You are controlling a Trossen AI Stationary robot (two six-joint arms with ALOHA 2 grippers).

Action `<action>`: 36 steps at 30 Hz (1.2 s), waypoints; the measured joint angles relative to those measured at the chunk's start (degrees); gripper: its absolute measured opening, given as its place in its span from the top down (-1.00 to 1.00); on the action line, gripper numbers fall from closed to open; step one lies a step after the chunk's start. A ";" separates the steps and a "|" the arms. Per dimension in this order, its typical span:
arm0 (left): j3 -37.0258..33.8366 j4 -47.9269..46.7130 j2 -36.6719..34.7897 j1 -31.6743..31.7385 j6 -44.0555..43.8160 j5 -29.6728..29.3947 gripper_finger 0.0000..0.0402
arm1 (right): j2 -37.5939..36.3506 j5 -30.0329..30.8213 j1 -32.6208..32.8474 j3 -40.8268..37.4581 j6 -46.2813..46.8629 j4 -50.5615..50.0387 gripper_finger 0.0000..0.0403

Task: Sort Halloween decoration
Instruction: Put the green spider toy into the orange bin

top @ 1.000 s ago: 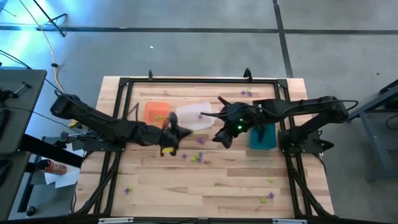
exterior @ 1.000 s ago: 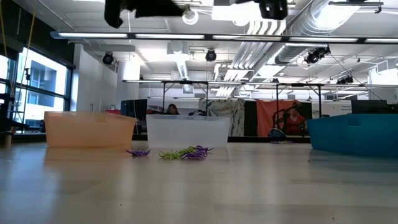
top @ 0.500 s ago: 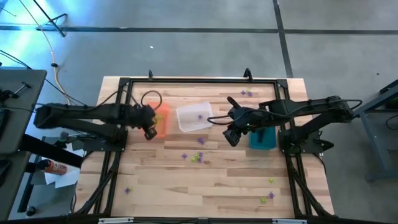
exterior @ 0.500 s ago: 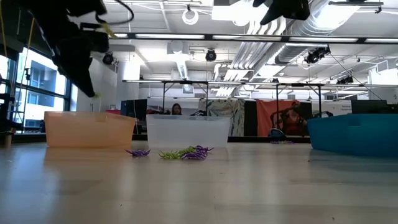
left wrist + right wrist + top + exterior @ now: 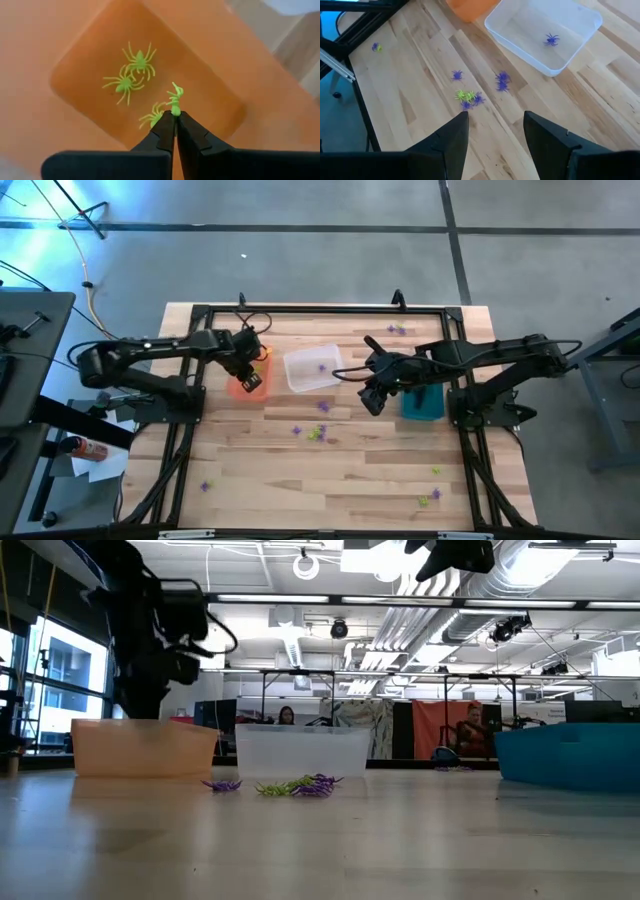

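Left gripper [image 5: 176, 116]: pinched on a yellow-green spider [image 5: 175, 98], over the orange bin [image 5: 251, 370] (upper left of centre)
Right gripper [image 5: 495, 125]: fingers wide, empty, frame centre-right
Loose spiders [image 5: 316, 433]: mid-table cluster

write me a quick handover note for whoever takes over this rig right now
Left gripper: shut on a yellow-green spider, held over the orange bin.
Right gripper: open, empty, hovering between the clear bin and the teal bin.
Done: three yellow-green spiders lie in the orange bin; one purple spider is in the clear bin.
Left: drop the held spider. A purple and green cluster lies mid-table, and strays sit at the far edge, the near right and the near left.
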 joint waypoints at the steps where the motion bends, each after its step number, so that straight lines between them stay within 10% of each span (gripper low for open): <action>1: 0.00 0.60 1.18 0.20 0.66 0.02 1.00 | 0.00 0.32 0.00 0.00 0.02 0.02 0.08; 18: 0.00 1.43 4.34 0.36 1.77 -0.72 0.73 | 0.00 2.12 0.02 0.00 1.70 0.07 0.08; 36: 14.39 -4.51 -15.24 -0.56 -1.38 2.82 0.09 | 0.00 5.98 0.00 0.00 2.84 1.73 0.08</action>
